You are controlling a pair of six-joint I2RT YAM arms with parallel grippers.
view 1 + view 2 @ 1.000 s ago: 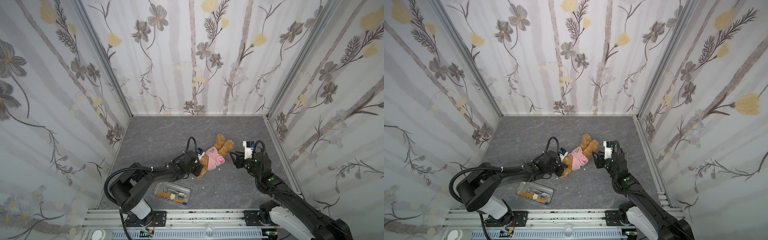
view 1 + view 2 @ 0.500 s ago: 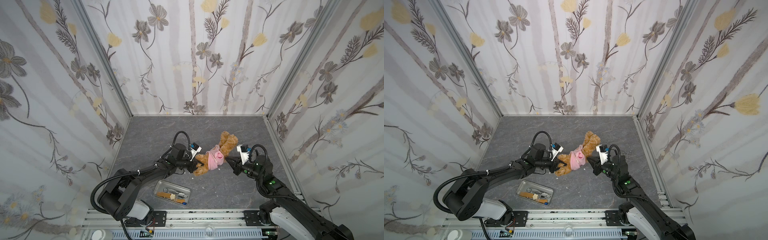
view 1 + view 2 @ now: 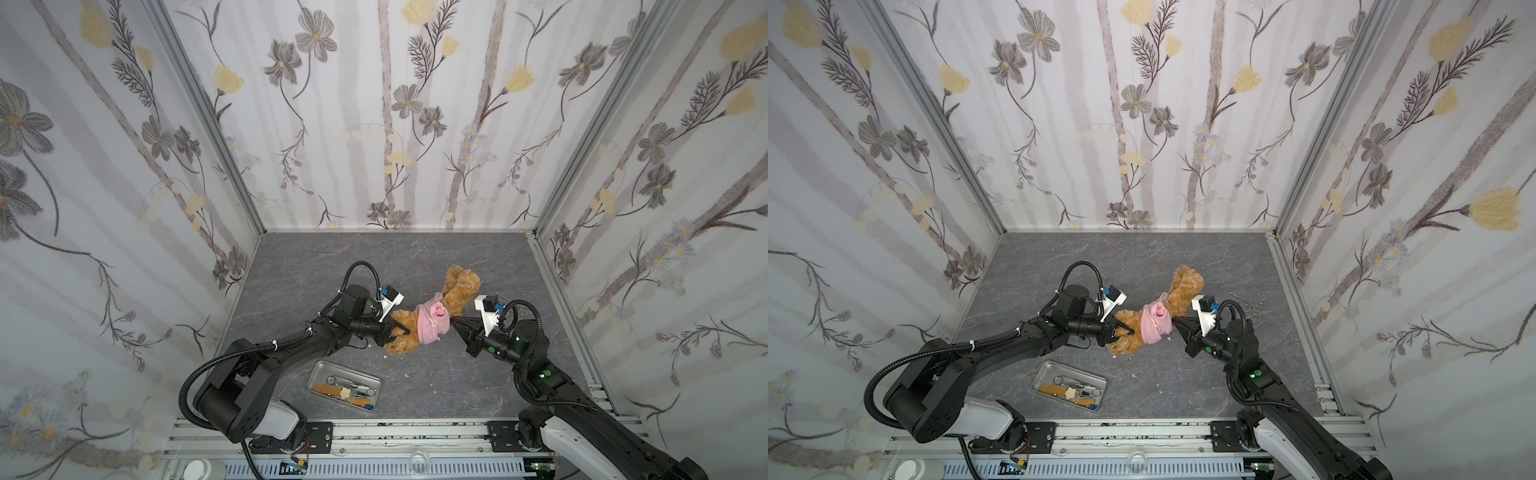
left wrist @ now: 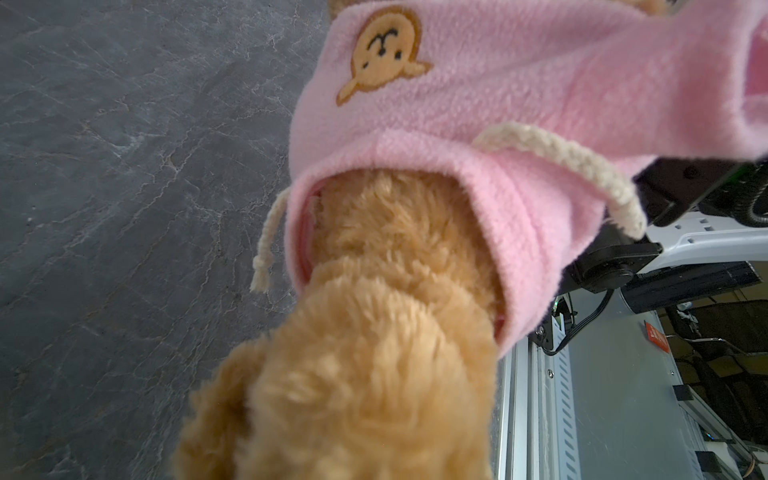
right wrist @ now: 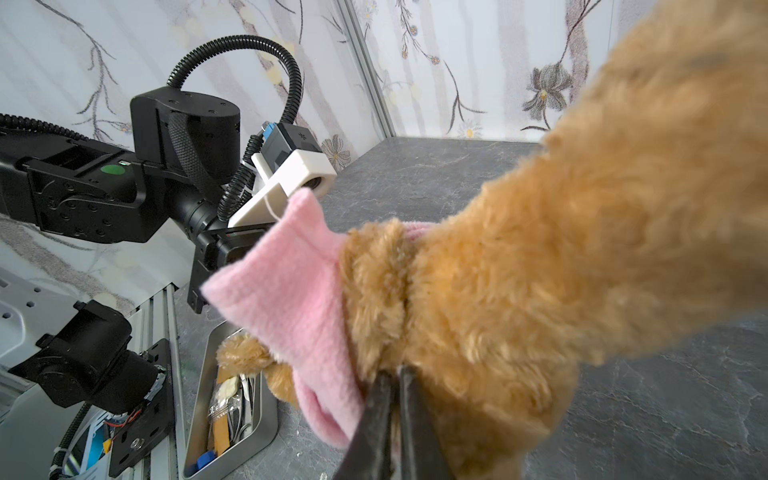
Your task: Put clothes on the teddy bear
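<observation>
Gripping: left gripper (image 3: 400,331), jaws closed on teddy bear (image 3: 459,289).
Opposite: right gripper (image 3: 454,321), jaws shut beside pink shirt (image 3: 430,326), right edge.
Near: tray (image 3: 348,370).

Left arm: stretching low toward the middle.
Left gripper (image 3: 401,331): pinching, jaws nearly together.
Right arm: reaching inward, elbow bending.
Right gripper (image 3: 454,320): shut, facing the left gripper.

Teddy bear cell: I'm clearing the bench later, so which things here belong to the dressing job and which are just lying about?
In the job:
- teddy bear
- pink hooded shirt, around its body
- left gripper, shut on the bear
- right gripper, shut at the shirt's hem, it seems

Lying about:
- metal tray of small tools
- scissors-like tool near the right wall
</observation>
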